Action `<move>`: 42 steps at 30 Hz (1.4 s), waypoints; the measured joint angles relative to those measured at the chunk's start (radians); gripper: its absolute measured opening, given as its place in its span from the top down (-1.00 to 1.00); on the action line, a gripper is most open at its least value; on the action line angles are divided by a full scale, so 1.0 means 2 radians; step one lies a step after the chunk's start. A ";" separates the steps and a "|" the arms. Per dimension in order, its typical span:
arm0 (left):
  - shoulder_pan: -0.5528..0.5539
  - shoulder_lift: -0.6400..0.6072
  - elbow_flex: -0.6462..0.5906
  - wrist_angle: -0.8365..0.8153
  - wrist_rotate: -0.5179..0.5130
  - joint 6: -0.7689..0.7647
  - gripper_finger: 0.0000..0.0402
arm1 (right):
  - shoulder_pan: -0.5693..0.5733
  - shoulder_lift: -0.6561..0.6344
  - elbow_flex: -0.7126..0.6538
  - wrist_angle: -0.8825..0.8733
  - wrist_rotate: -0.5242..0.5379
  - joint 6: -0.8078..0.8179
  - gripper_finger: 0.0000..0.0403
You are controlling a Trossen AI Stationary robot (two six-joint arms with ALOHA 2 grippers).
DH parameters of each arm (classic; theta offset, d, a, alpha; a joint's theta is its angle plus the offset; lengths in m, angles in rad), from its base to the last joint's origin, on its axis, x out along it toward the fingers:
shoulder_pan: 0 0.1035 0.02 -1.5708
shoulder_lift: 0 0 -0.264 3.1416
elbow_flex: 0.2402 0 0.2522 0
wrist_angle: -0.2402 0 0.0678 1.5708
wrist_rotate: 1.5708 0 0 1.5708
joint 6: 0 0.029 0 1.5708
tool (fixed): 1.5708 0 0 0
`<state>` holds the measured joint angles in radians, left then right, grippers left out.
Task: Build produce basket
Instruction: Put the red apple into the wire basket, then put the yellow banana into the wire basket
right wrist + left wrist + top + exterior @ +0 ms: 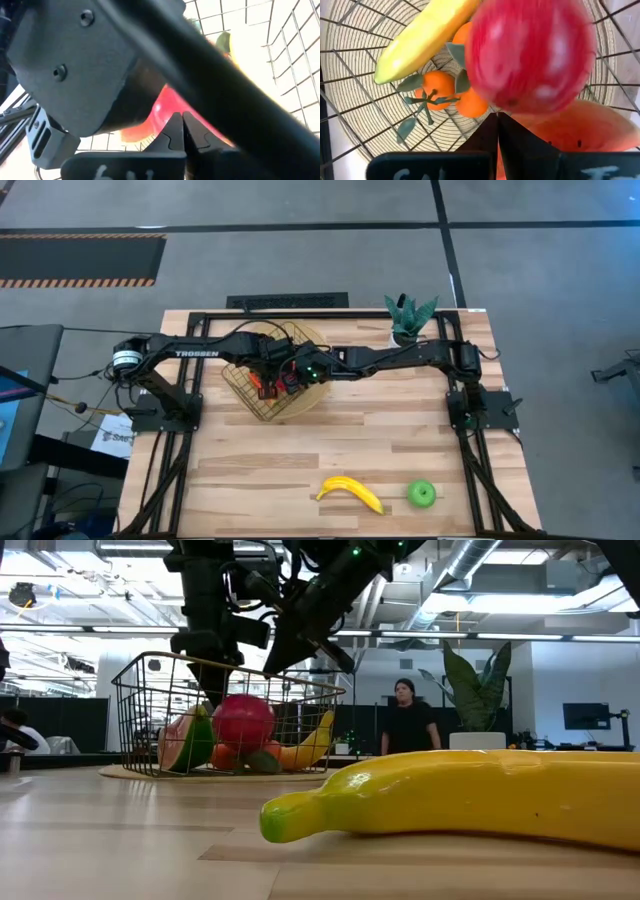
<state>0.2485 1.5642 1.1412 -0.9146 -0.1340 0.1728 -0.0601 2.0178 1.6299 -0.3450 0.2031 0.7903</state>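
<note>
The wire basket stands on a round tan mat at the table's far middle. In it lie a red apple, a banana, small orange pieces with green leaves and a red wedge with a green rind. My left gripper points steeply down into the basket, shut, its tips at the red apple's edge. My right gripper is shut too and slants in over the basket's right rim, just to the right of the left wrist. A second banana and a green apple lie on the table near its front edge. My left gripper's shut fingertips stand right at the red apple's near edge, coming from above. Whether they touch it, I cannot tell. The apple rests in the basket on the other pieces. My right gripper touches nothing that shows.
A green potted plant stands at the far right, behind the right arm. The left wrist housing fills the space right in front of my right gripper. Bare wood lies between the basket and the two fruits at the front.
</note>
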 joint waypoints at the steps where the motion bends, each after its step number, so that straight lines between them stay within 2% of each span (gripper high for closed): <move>1: 0.000 0.000 0.000 -0.001 0.000 0.001 1.00 | 0.000 0.000 0.000 -0.002 0.000 -0.001 1.00; 11: -0.001 -0.002 0.000 -0.003 -0.005 0.000 1.00 | 0.001 0.000 0.000 -0.011 0.007 -0.017 1.00; 15: -0.002 -0.026 0.009 0.001 -0.018 -0.001 1.00 | 0.002 -0.013 -0.001 -0.013 0.007 -0.041 1.00; 21: -0.009 -0.119 0.030 -0.003 -0.023 -0.014 1.00 | 0.002 -0.077 0.001 -0.068 0.007 -0.071 0.98; 25: -0.013 -0.208 0.039 -0.003 -0.029 -0.039 1.00 | 0.002 -0.125 -0.002 -0.149 0.009 -0.070 0.98; 27: -0.022 -0.246 0.038 -0.016 -0.049 -0.058 1.00 | 0.007 -0.154 -0.002 -0.187 0.010 -0.069 0.98; 31: -0.052 -0.314 0.038 -0.062 -0.113 -0.100 1.00 | 0.016 -0.202 0.000 -0.246 0.010 -0.027 0.97; 34: -0.077 -0.349 0.038 -0.088 -0.131 -0.142 1.00 | 0.025 -0.228 -0.001 -0.283 0.006 0.018 0.97; 38: -0.107 -0.379 0.037 -0.118 -0.157 -0.179 1.00 | 0.045 -0.251 -0.001 -0.304 -0.045 0.067 0.97; 42: -0.126 -0.393 0.037 -0.142 -0.183 -0.188 1.00 | 0.082 -0.248 -0.001 -0.307 -0.095 0.121 0.97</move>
<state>-0.0040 0.7777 1.2156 -1.1988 -0.4992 -0.2035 0.1030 1.5226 1.6284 -0.9592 0.0140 1.0329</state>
